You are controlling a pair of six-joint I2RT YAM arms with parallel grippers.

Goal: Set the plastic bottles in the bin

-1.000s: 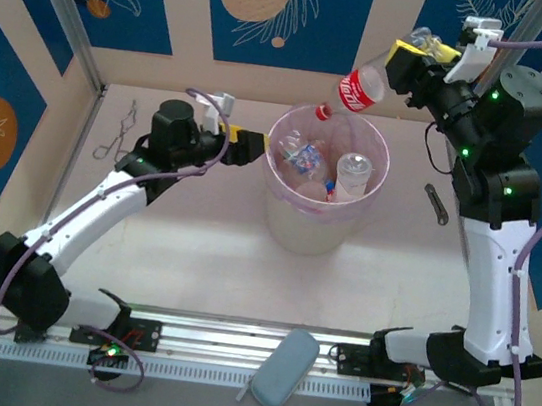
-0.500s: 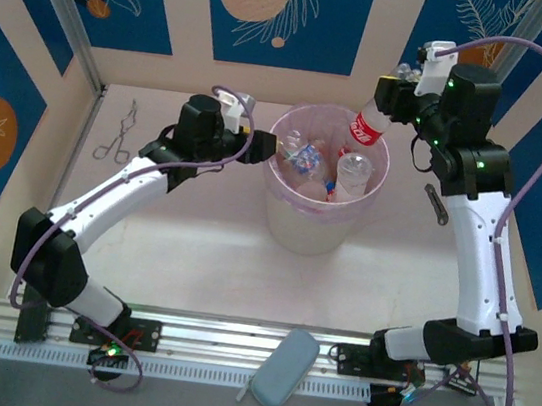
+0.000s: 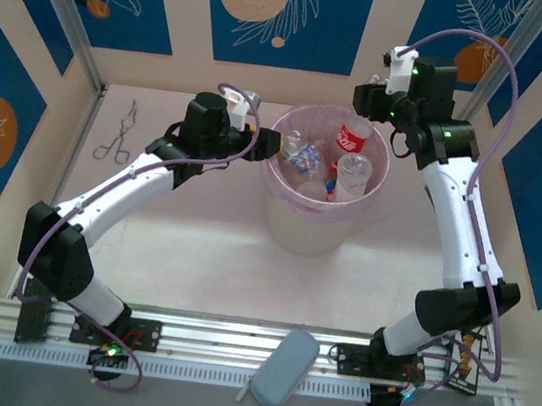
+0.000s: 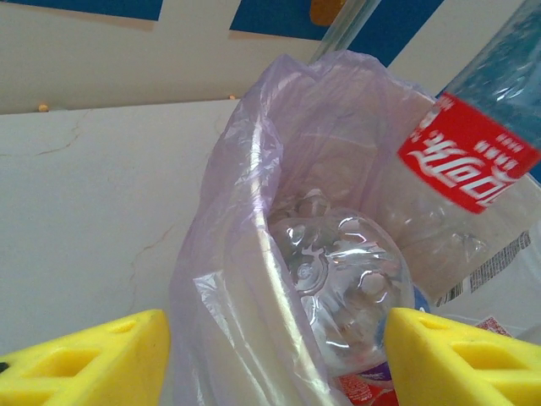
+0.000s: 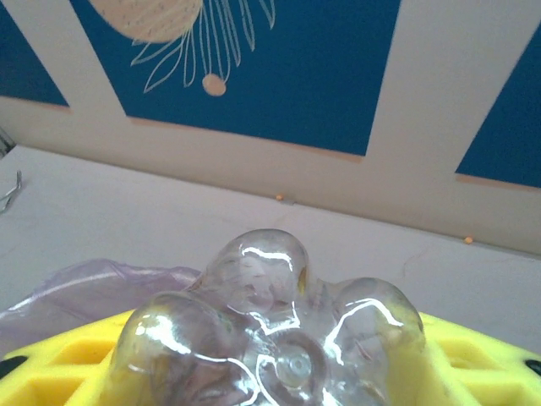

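Note:
The bin (image 3: 292,221), a translucent lilac bucket with a thin liner, stands mid-table holding several plastic bottles (image 3: 306,157). My right gripper (image 3: 370,98) hangs over its far right rim, shut on a clear red-labelled bottle (image 3: 353,134) that tilts neck-down into the bin. From the right wrist, that bottle's lobed base (image 5: 254,279) sits between the yellow fingers (image 5: 473,355). My left gripper (image 3: 267,143) is at the bin's left rim, open. In the left wrist view its fingers (image 4: 93,359) straddle the lined rim (image 4: 245,279), with a clear bottle base (image 4: 347,279) and the red-labelled bottle (image 4: 465,161) behind.
Metal forceps (image 3: 117,136) lie at the far left by the wall. A grey-blue pouch (image 3: 283,369) rests on the rail at the near edge. A small dark tool (image 3: 436,204) lies right of the bin. Patterned walls close the back and sides.
The right arm swung left and lowered its bottle from above the back wall into the bin's mouth. The left gripper moved right to the rim, and its jaws narrowed.

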